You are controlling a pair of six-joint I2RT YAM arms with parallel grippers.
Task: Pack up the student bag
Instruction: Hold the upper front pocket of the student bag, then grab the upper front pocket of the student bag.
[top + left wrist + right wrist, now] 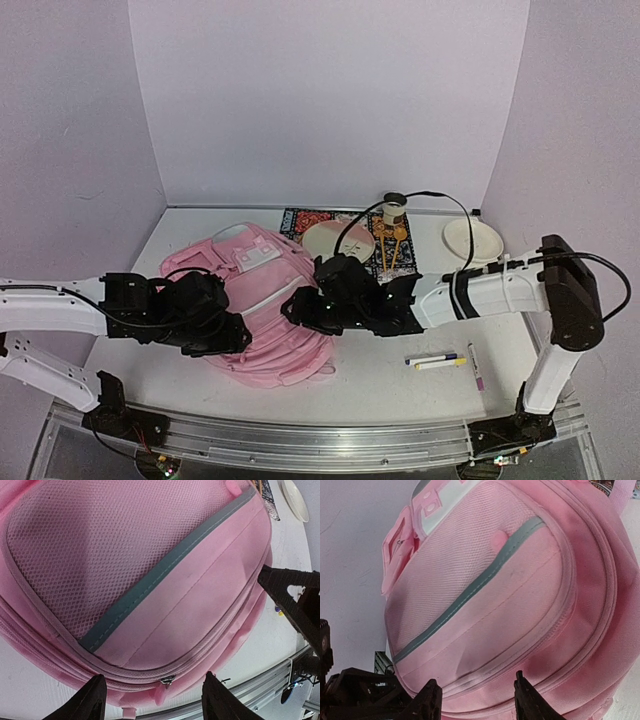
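The student bag [262,295] is a large pink backpack lying flat at the table's centre-left, with a white patch [262,258] near its top. My left gripper [236,335] is at the bag's near-left edge. In the left wrist view it [156,698] stands open over the bag [150,580], its fingers astride a small metal zip pull [167,681]. My right gripper [296,308] is at the bag's right side. Seen from the right wrist, it [477,701] is open over the front pocket seam of the bag [510,595], holding nothing.
Right of the bag lie two markers [436,360] and a pen [475,366]. Behind it are a patterned mat [308,220], a plate [338,240], a cup [394,208] and a white bowl [473,240]. A metal rail [320,445] runs along the near edge.
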